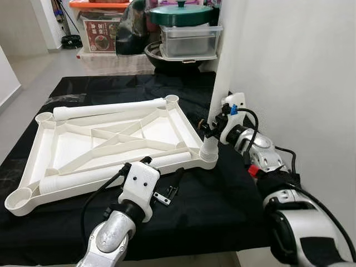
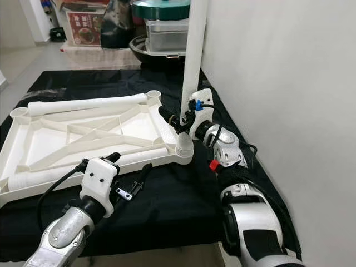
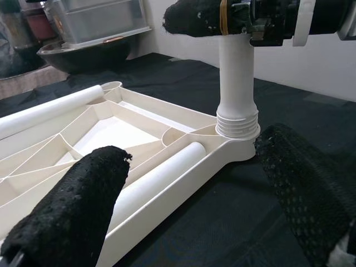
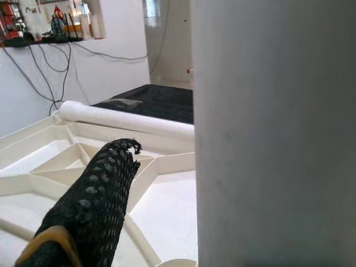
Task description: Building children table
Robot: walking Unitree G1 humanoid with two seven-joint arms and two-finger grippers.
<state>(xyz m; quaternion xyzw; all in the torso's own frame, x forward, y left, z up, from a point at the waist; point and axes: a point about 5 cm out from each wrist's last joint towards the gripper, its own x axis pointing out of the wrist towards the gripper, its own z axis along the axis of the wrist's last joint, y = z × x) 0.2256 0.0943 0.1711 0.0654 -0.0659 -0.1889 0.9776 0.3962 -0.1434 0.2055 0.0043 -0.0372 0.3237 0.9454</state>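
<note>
Right gripper (image 1: pixel 210 129) open around upright white leg (image 2: pixel 192 61), seated in near-right corner socket of inverted white tabletop (image 1: pixel 72 146). Left gripper (image 3: pixel 189 183) fingers apart, near edge. Tabletop on black cloth (image 1: pixel 211 206); white wall (image 1: pixel 300 72) right; storage boxes (image 1: pixel 186 39) far.

1. My upright table leg (image 1: pixel 222 83) runs out past the picture's top edge.
2. Tabletop's (image 2: pixel 33 183) near-left corner is cut off in my right eye view.
3. Carton print (image 1: pixel 101 34) too small to read.

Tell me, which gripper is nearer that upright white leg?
Right. The right gripper is open around the upright leg just above its corner socket; the left gripper hovers open, off beside that corner.
</note>
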